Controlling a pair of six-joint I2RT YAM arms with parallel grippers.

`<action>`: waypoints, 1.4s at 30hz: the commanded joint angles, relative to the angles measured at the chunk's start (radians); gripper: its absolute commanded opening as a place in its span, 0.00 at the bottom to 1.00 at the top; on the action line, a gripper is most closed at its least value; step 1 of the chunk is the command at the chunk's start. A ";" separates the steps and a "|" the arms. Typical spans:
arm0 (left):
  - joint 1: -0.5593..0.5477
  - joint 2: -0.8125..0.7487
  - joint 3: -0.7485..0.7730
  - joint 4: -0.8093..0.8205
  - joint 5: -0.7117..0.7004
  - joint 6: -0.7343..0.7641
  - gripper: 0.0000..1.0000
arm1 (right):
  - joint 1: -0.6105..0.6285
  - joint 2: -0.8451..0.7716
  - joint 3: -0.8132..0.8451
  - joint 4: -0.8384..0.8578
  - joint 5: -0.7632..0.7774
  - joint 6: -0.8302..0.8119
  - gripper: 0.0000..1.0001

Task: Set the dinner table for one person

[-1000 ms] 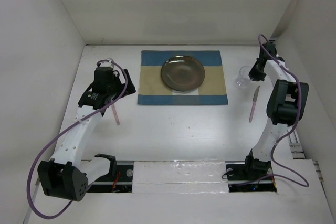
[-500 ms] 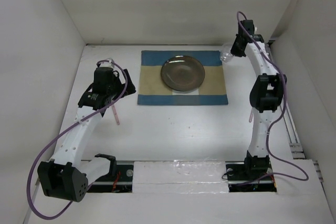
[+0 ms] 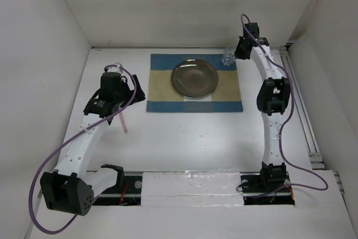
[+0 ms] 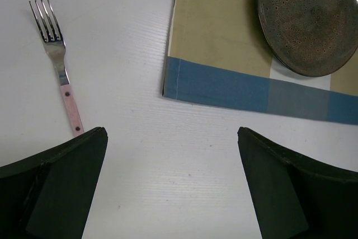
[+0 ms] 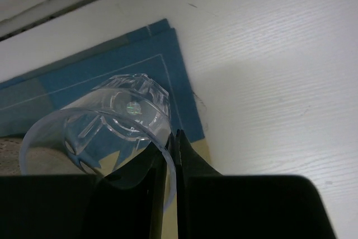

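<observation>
The white dinner table [image 3: 196, 138] carries a blue-and-beige placemat [image 3: 162, 90] with a dark round plate [image 3: 194, 78] on it. My right gripper [image 3: 238, 54] is shut on the rim of a clear glass [image 3: 228, 58], tilted over the placemat's far right corner; the right wrist view shows the glass [image 5: 106, 121], pinched between the jaws of that gripper [image 5: 173, 138], above the blue corner [image 5: 168, 71]. My left gripper [image 3: 131, 94] is open and empty, just left of the placemat. A pink-handled fork [image 3: 123, 120] lies beside it, seen in the left wrist view [image 4: 61, 76].
White walls enclose the table at the back and both sides. The left wrist view shows the open gripper [image 4: 172, 132] over bare table, the placemat's near left corner [image 4: 184, 82] and the plate's edge [image 4: 313, 20]. The right arm [image 3: 271, 99] stretches along the right side.
My right arm has carried the glass from the table's right side to the far end, over the placemat's far right corner. The left arm has not moved.
</observation>
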State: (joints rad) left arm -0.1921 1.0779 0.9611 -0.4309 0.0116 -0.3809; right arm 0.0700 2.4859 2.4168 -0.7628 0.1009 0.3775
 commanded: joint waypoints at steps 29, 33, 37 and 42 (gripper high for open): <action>0.006 0.010 -0.007 0.037 0.053 0.025 1.00 | 0.039 0.067 0.142 0.072 -0.013 0.003 0.64; 0.006 0.010 -0.007 0.037 0.030 0.025 1.00 | 0.039 0.024 0.172 0.082 -0.024 0.003 0.98; 0.006 -0.003 0.002 0.015 -0.054 0.000 1.00 | 0.039 -0.145 0.079 0.106 0.101 -0.029 1.00; 0.006 -0.068 0.011 -0.026 -0.214 -0.056 1.00 | 0.001 -0.444 -0.229 0.160 0.166 -0.089 1.00</action>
State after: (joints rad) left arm -0.1921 1.0733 0.9607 -0.4362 -0.0860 -0.4034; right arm 0.0994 2.2463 2.2566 -0.6876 0.1909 0.3328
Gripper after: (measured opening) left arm 0.997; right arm 0.994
